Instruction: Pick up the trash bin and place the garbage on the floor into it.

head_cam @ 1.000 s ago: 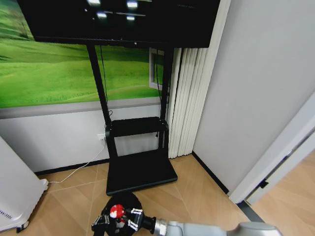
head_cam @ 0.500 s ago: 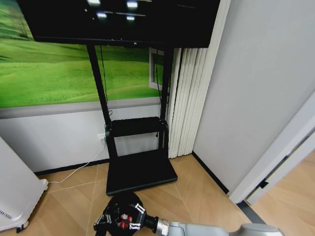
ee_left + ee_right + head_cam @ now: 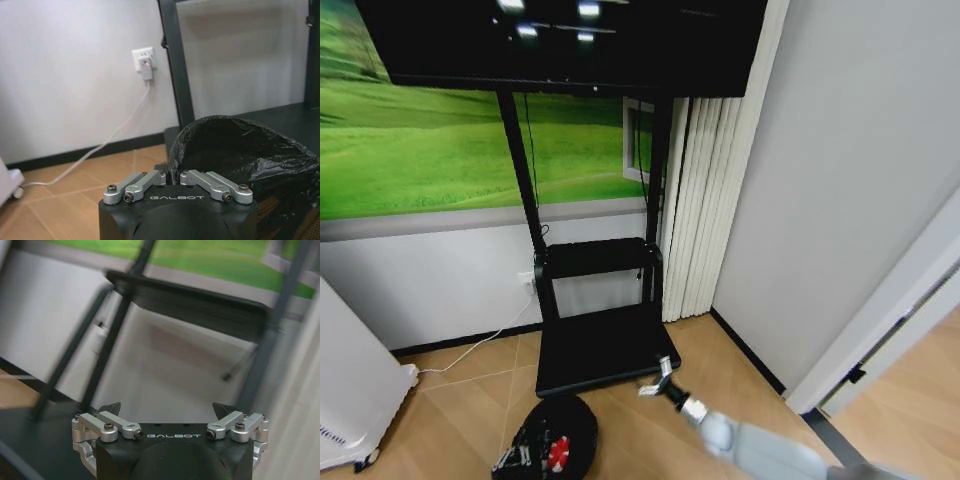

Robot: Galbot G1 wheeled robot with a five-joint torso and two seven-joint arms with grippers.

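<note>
The black trash bin hangs low in the head view, lined with a black bag. A red-and-white piece of garbage lies inside it. My left gripper is shut on the bin's near rim; in the left wrist view its fingertips meet on the bag's edge, with the bin just beyond. My right gripper is up and to the right of the bin, over the front edge of the stand's base. In the right wrist view it stands open and holds nothing.
A black TV stand with a flat base stands right behind the bin. A tall white appliance is at the left, and a white cable runs to a wall socket. A wall and door frame close the right side.
My right gripper held the red-and-white piece over the bin, dipped into it, let go, and has swung away up and right. The piece now lies in the bin.
</note>
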